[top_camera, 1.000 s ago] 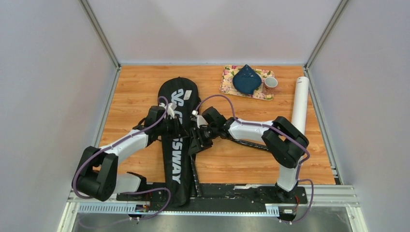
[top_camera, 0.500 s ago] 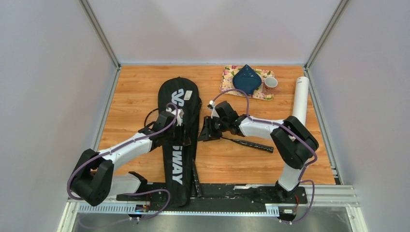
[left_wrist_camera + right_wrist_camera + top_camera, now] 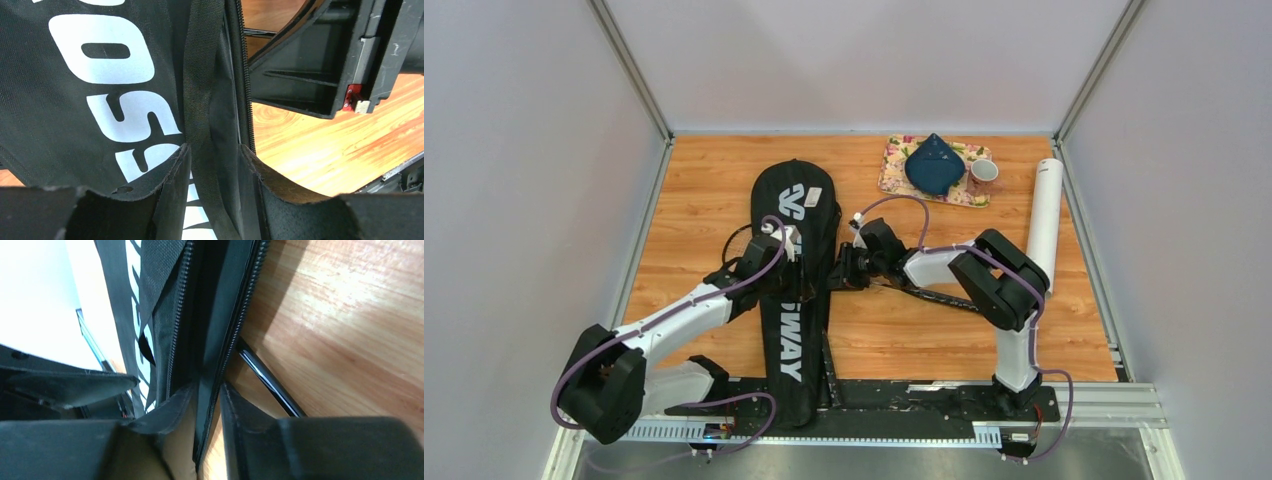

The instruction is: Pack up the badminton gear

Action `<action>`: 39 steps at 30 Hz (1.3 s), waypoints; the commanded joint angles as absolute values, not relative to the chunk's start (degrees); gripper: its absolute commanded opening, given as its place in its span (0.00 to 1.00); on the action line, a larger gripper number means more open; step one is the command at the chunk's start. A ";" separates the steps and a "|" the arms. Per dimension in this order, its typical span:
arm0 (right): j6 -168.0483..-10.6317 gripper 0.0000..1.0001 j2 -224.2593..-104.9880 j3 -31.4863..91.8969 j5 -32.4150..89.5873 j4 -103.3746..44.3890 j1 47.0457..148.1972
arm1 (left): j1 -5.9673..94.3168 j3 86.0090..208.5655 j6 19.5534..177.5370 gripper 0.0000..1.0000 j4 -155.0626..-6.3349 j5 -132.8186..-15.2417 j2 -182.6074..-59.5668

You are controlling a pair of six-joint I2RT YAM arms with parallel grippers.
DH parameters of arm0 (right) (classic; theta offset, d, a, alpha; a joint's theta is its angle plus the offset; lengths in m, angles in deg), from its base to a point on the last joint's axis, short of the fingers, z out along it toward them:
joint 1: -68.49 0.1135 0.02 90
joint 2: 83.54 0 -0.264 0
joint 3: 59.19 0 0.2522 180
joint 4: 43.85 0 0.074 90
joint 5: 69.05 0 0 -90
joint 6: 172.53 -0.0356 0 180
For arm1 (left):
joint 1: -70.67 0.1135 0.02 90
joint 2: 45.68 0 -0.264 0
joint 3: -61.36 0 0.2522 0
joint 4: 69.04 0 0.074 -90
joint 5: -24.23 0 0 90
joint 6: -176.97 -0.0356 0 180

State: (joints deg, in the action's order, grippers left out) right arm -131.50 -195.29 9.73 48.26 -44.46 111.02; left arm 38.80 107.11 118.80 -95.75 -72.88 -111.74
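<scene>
The long black CROSSWAY cover (image 3: 792, 300) lies lengthwise on the table, its zip side facing right. My left gripper (image 3: 786, 258) sits on its middle. In the left wrist view it (image 3: 212, 200) is part open around a fold of the cover's upper flap and strap (image 3: 200, 100). My right gripper (image 3: 837, 272) is at the cover's right edge. In the right wrist view it (image 3: 207, 425) is closing on the lower zip edge (image 3: 220, 360). A black racket handle (image 3: 934, 297) lies under the right arm, and its shaft (image 3: 270, 385) runs beside the zip. The white tube (image 3: 1044, 215) lies at the right. No shuttlecocks show.
A floral tray (image 3: 892, 175) with a blue cloth (image 3: 934, 165) and a small cup (image 3: 984, 172) stands at the back. A second thin black handle (image 3: 827, 365) lies along the cover's right side near the arm bases. Grey walls close in three sides.
My right gripper lifted from lower on the cover's right edge and came back onto the zip edge, its elbow folding inward. My left gripper shifted slightly down the cover.
</scene>
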 commanded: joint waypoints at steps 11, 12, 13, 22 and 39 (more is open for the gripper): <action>-122.00 0.00 -181.29 20.38 32.29 -24.05 113.67 | 36.49 110.62 117.64 0.61 -98.62 -70.25 -107.29; -120.68 0.00 -180.93 22.32 31.67 -20.80 113.67 | 36.40 112.02 118.34 0.61 -98.88 -70.60 -107.38; -118.67 0.00 -180.84 27.12 30.88 -14.25 113.67 | 36.14 112.73 118.52 0.61 -98.80 -70.86 -107.55; -111.53 0.00 -181.10 40.44 26.22 1.72 115.78 | 34.73 117.75 121.94 0.64 -96.62 -72.18 -107.21; -113.11 0.00 -179.17 45.71 18.92 5.59 118.85 | 34.73 114.14 129.59 0.68 -93.35 -73.32 -102.81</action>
